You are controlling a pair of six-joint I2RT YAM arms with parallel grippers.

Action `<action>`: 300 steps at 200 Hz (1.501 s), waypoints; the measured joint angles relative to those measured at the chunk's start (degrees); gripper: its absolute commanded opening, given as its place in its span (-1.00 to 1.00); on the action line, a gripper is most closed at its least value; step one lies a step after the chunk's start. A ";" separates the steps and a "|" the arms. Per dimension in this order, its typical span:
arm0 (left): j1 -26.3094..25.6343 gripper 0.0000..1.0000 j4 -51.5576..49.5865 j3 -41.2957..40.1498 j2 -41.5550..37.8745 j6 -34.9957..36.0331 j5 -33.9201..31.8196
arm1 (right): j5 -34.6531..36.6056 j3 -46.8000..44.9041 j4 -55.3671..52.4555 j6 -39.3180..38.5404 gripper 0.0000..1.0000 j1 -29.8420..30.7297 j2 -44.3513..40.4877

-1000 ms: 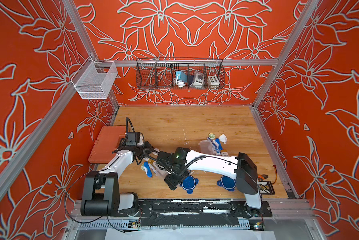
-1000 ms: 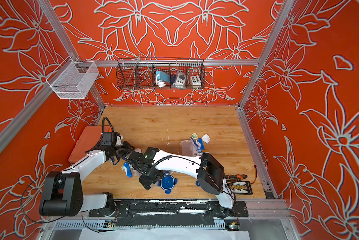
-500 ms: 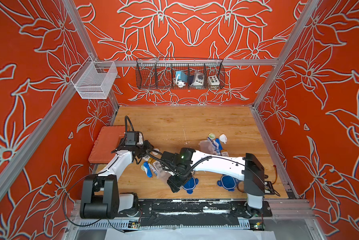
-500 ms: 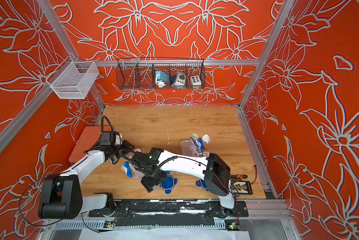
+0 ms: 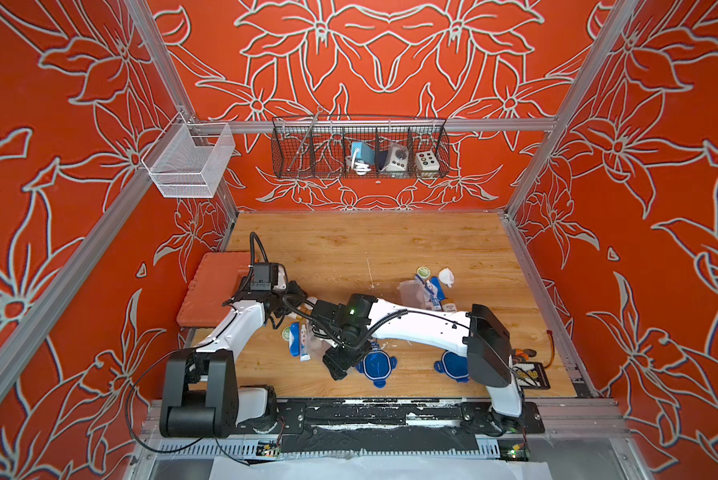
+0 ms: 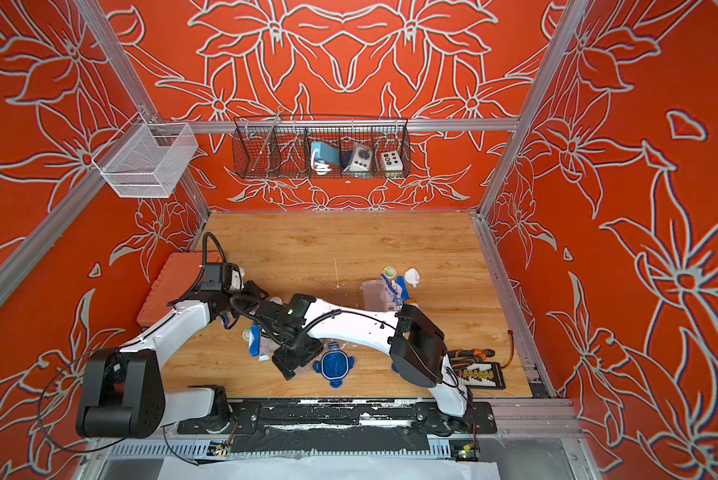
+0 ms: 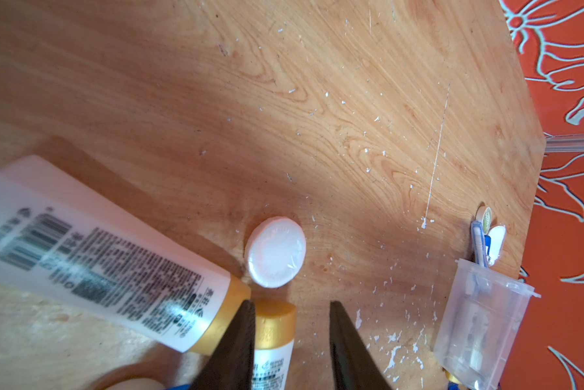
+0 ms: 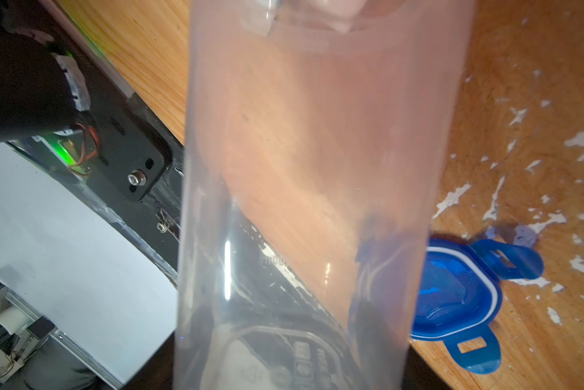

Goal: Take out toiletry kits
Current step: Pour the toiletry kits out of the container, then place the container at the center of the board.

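**One kit out, one left**

Right claw (image 5: pixel 340 361) grips an empty-looking clear tub (image 8: pixel 311 202). Left claw (image 7: pixel 290 304), part open and holding nothing, straddles a mini bottle (image 7: pixel 272 344) of the spilled kit. Well beyond it, a second tub (image 7: pixel 480 324) still holds a toothbrush (image 7: pixel 479 243).

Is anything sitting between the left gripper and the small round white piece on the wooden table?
Yes. A white-labelled mini bottle with an amber cap lies between the open fingers of the left gripper, directly before the small round white piece.
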 measured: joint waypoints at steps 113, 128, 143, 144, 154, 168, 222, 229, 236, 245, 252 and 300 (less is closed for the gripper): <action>-0.02 -0.25 -0.59 1.51 -1.05 -0.24 1.14 | 9.49 -9.29 14.64 6.25 -0.47 -10.64 -10.05; -0.02 -0.24 -1.07 1.90 -1.05 -0.17 1.29 | 10.88 -9.31 16.72 7.50 -0.44 -10.54 -7.17; -0.02 -0.23 -1.22 2.21 -1.05 -0.04 1.33 | 12.63 -10.14 18.71 8.98 -0.43 -10.40 -5.11; -0.02 -0.23 -1.22 2.21 -1.05 -0.04 1.31 | 12.81 -10.29 18.93 9.16 -0.42 -10.38 -5.01; -0.02 -0.23 -1.18 2.25 -1.05 -0.02 1.33 | 13.84 -11.45 20.22 10.12 -0.41 -10.25 -4.55; -0.17 -0.22 -1.18 2.25 -1.05 -0.09 1.36 | 15.21 -12.70 21.05 11.39 -0.41 -10.23 -4.35; -1.81 -0.22 -0.79 2.23 -1.05 -1.14 1.36 | 18.62 -13.14 23.63 16.28 -0.36 -9.94 -3.96; -1.97 -0.21 -0.70 2.21 -1.05 -1.22 1.36 | 18.80 -13.11 24.09 16.83 -0.33 -9.81 -3.63; -2.12 -0.20 -0.63 2.23 -1.05 -1.29 1.36 | 18.95 -13.09 24.37 17.38 -0.24 -9.62 -3.15; -2.21 -0.19 -0.66 2.23 -1.03 -1.31 1.33 | 18.93 -13.05 24.59 17.77 -0.08 -9.35 -2.32; -2.23 -0.19 -0.66 2.23 -1.03 -1.31 1.33 | 18.93 -13.03 24.65 17.99 0.08 -9.18 -1.60; -2.45 -0.19 -0.42 2.21 -0.94 -1.33 1.36 | 19.52 -12.87 24.39 18.67 0.64 -8.83 0.02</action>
